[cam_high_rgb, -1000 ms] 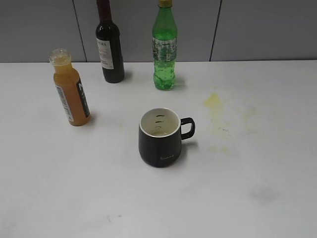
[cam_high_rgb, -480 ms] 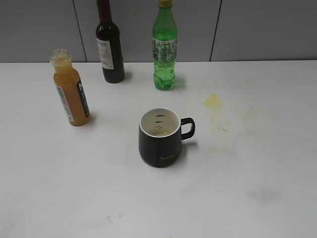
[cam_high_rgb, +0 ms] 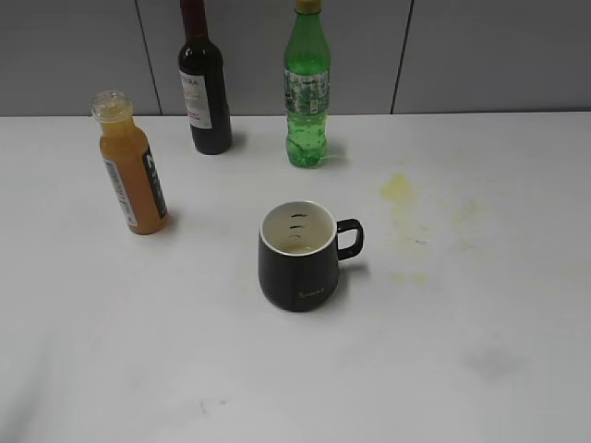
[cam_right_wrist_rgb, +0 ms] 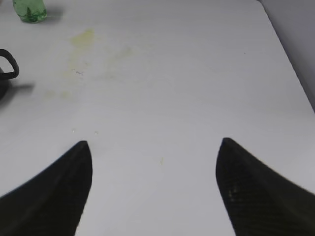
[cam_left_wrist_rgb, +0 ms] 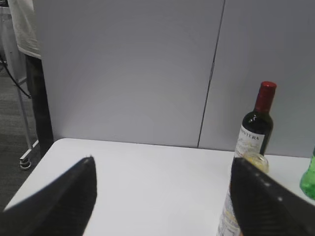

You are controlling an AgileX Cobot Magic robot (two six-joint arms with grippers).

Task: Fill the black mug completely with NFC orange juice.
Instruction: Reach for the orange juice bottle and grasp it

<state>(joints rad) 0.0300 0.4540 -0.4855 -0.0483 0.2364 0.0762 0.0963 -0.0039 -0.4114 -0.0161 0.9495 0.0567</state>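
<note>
The black mug (cam_high_rgb: 298,255) stands mid-table in the exterior view, white inside, handle to the right, with only a thin pale film at its bottom. Its handle shows at the left edge of the right wrist view (cam_right_wrist_rgb: 10,63). The NFC orange juice bottle (cam_high_rgb: 131,170) stands uncapped and upright at the left; in the left wrist view (cam_left_wrist_rgb: 246,196) it is partly behind my right finger. My left gripper (cam_left_wrist_rgb: 162,164) is open and empty, left of the bottle. My right gripper (cam_right_wrist_rgb: 153,145) is open and empty over bare table, right of the mug. Neither gripper shows in the exterior view.
A dark wine bottle (cam_high_rgb: 204,81) and a green soda bottle (cam_high_rgb: 307,88) stand at the back by the grey wall. Yellowish stains (cam_high_rgb: 399,189) mark the white table (cam_high_rgb: 462,369) right of the mug. The table's right edge (cam_right_wrist_rgb: 290,64) shows in the right wrist view.
</note>
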